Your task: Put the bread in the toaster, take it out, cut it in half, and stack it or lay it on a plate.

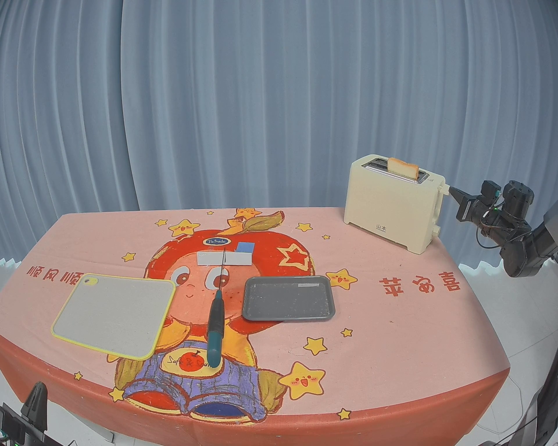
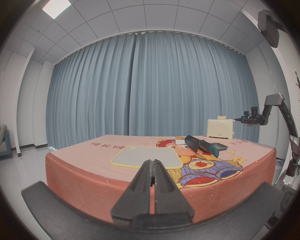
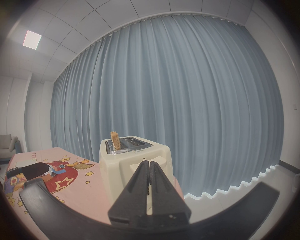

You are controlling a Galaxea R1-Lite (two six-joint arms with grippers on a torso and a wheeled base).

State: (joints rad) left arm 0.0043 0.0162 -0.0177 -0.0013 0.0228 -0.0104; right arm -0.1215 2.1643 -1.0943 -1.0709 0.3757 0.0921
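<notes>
Pleated blue-grey curtain (image 1: 232,87) under a tiled ceiling (image 2: 140,15) with one light panel (image 2: 56,7).

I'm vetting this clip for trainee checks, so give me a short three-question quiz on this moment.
1. Where is the bread now?
2. The right gripper, beside the toaster, is: A open, B shut, C holding the bread.
3. True or false: the knife lies between the cutting board and the grey tray.
Key: 1 standing up out of a toaster slot; 2 B; 3 true.
</notes>
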